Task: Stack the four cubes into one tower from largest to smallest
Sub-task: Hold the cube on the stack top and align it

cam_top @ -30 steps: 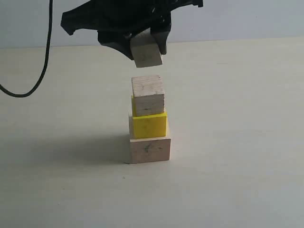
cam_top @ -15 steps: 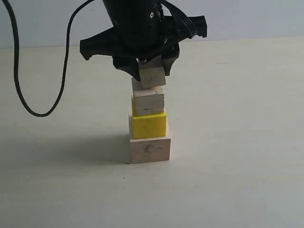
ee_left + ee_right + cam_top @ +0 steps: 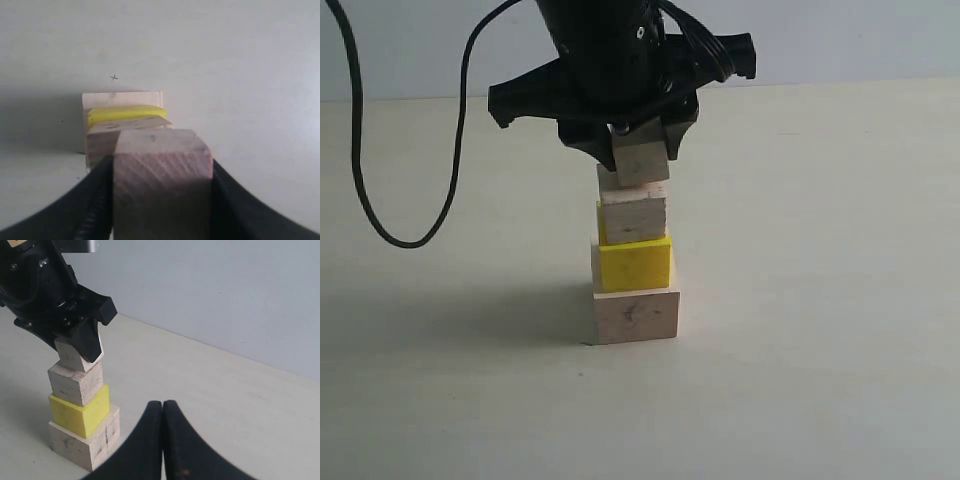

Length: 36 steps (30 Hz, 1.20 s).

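Observation:
The tower stands mid-table: a large pale wood cube (image 3: 636, 316), the yellow cube (image 3: 635, 264) on it, then a smaller pale wood cube (image 3: 634, 217). My left gripper (image 3: 641, 150) is shut on the tiny pale wood cube (image 3: 642, 162), which rests tilted on or just above the third cube. In the left wrist view the tiny cube (image 3: 161, 180) fills the space between the black fingers, with the stack (image 3: 122, 115) below it. My right gripper (image 3: 163, 407) is shut and empty, off to the side of the tower (image 3: 82, 412).
A black cable (image 3: 360, 170) loops down over the table on the left. The pale table (image 3: 820, 300) meets a pale blue wall (image 3: 850, 40) behind.
My left gripper came down with the tiny cube from well above the tower to the top of the third cube; over the last half second it has hardly moved.

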Tool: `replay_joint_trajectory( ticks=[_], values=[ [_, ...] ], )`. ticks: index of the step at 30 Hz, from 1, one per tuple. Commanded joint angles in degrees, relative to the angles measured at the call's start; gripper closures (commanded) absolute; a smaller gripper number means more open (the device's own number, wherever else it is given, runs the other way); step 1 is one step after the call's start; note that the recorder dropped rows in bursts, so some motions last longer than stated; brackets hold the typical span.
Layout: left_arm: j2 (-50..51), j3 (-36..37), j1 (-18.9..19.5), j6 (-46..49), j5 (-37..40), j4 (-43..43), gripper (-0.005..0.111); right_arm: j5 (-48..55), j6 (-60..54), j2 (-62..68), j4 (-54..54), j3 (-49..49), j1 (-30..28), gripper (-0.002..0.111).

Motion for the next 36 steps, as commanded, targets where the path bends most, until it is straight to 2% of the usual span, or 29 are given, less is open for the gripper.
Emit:
replay_joint_trajectory(
  ticks=[1, 23, 36],
  values=[
    [-0.48, -0.01, -0.18, -0.49, -0.19, -0.08, 0.107, 0.01, 0.17, -0.4, 0.29, 0.31, -0.03, 0.108],
    [-0.56, -0.01, 1.33, 2.66, -0.19, 0.29, 0.107, 0.61, 0.17, -0.4, 0.42, 0.31, -0.03, 0.108],
    [-0.56, 2.95, 1.49, 2.77, -0.19, -2.2, 0.107, 0.61, 0.17, -0.4, 0.42, 0.31, -0.03, 0.108]
  ],
)
